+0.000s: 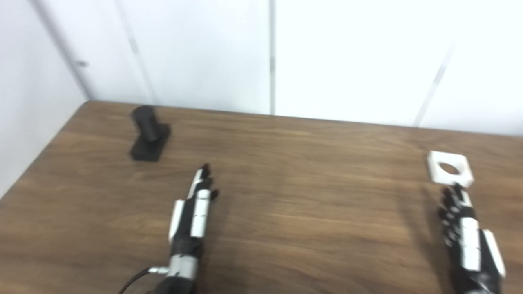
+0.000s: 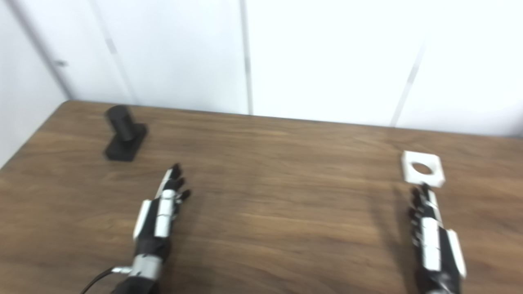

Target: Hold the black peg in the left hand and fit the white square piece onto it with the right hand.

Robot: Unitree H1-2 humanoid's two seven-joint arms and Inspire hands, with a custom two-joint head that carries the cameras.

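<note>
The black peg [image 1: 148,133], a short cylinder on a flat black base, stands on the wooden table [image 1: 310,163] at the far left. The white square piece [image 1: 450,168] with a round hole lies flat at the right. My left hand [image 1: 193,211] is open and empty, its fingers stretched out flat, below and to the right of the peg and clearly apart from it. My right hand [image 1: 466,228] is open and empty, its fingertips just short of the white piece's near edge. Both also show in the right eye view: the peg [image 2: 124,133] and the white piece [image 2: 423,168].
White wall panels [image 1: 269,53] stand right behind the table's far edge. The table's left edge runs diagonally at the picture's left. A dark cable [image 1: 135,281] trails from my left wrist.
</note>
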